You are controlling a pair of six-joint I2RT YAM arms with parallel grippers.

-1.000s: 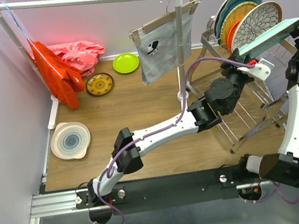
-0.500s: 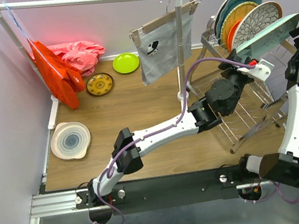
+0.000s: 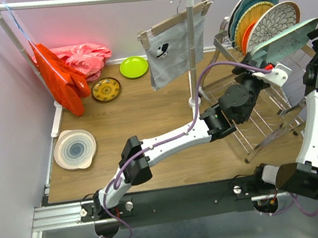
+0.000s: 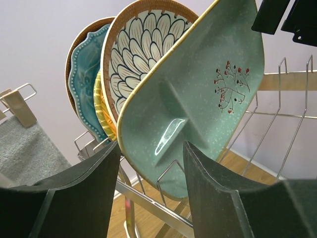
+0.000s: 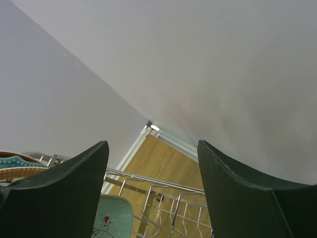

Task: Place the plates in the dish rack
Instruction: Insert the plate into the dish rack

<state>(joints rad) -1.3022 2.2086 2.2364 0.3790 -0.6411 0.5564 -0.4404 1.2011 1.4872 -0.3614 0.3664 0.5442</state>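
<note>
While the mint divided tray (image 4: 198, 99) leans on the floral plate (image 4: 143, 54) in the dish rack (image 3: 259, 121), upper right of the overhead view, the left gripper (image 4: 151, 163) sits spread below it, gripping nothing. It should probably back straight out without nudging the tray. The right gripper (image 5: 151, 188) gapes empty.

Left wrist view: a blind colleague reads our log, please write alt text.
A mint tray stands tilted in the rack, in front of a floral plate and a teal plate. The open left gripper frames its lower end.
</note>
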